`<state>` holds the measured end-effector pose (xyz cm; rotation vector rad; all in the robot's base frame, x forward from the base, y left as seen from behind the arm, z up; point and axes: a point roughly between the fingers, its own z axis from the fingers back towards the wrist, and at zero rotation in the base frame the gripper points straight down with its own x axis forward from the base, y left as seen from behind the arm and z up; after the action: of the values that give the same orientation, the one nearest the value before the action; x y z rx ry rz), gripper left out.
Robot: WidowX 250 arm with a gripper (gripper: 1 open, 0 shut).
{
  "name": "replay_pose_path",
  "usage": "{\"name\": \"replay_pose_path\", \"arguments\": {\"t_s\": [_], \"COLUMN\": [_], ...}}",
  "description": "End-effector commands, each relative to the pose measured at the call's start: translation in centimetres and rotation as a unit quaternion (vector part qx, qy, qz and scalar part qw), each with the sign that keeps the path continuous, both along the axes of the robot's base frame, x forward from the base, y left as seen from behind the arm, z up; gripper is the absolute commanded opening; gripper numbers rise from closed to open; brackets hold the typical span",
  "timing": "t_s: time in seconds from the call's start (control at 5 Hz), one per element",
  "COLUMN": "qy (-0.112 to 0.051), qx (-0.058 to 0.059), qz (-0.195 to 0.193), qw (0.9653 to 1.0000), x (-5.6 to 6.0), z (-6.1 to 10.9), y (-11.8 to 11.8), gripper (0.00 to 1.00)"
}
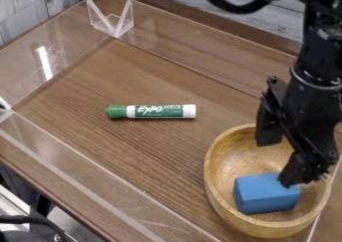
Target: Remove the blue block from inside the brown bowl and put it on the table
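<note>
Blue block (266, 194) lies flat on the floor of the brown bowl (227, 156), toward the bowl's near right side, its long edge running roughly left to right. Just above and behind it, inside the bowl's rim, hangs the black gripper (287, 154), pointing straight down with its jaws spread wide and nothing held between them; one finger reaches down close to the block's right end, though I cannot tell whether it touches, while the other stands over the bowl's far wall. The bowl sits near the right front of the dark wood-grain table (147, 61). Well to the left of the bowl, a green-labelled marker (151, 111) lies on its side on the bare tabletop. Low clear acrylic walls (67, 48) edge the table beyond the marker.
</note>
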<state>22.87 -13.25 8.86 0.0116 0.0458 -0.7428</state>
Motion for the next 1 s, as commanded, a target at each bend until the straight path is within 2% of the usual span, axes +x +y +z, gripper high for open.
{"name": "replay_pose_path", "arguments": {"t_s": [0.0,0.8], "qy": [-0.027,-0.047], "qx": [-0.009,-0.015], "qz": [-0.014,-0.02], "qw": [0.9995,0.9986], "x": [0.3,0.2], "z": [0.7,-0.5], "y": [-0.7,-1.5], "gripper": [1.0,1.0]}}
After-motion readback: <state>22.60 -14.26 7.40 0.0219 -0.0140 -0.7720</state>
